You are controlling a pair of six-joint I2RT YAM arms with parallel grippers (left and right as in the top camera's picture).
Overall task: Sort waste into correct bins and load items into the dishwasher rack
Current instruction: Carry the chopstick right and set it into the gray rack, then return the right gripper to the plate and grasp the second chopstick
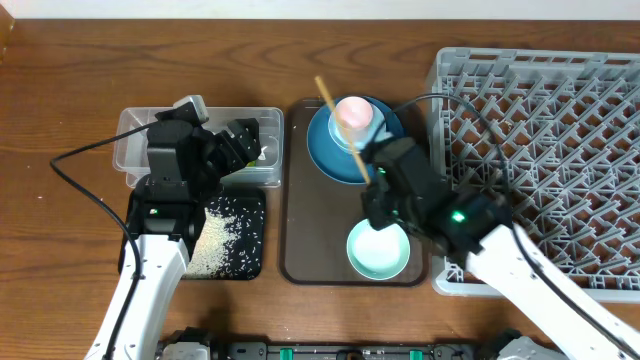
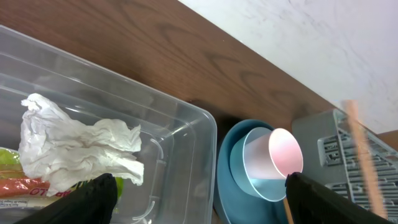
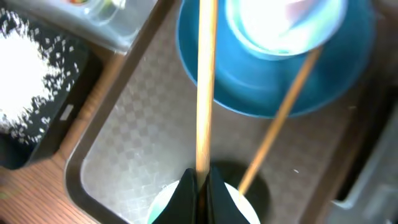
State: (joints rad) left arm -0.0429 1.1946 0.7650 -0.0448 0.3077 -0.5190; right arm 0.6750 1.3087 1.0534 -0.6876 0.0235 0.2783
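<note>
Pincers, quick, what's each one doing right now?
Left pincer: open, empty, over the clear tub.
Right pincer: closed on a wooden chopstick.

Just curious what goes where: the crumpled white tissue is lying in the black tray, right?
Not quite. The crumpled white tissue lies in the clear plastic tub, not the black tray; the left wrist view shows it.

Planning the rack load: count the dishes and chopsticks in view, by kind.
blue plate-bowl: 1
pale mint bowls: 2
pink cup: 1
wooden chopsticks: 2
Total: 6
</note>
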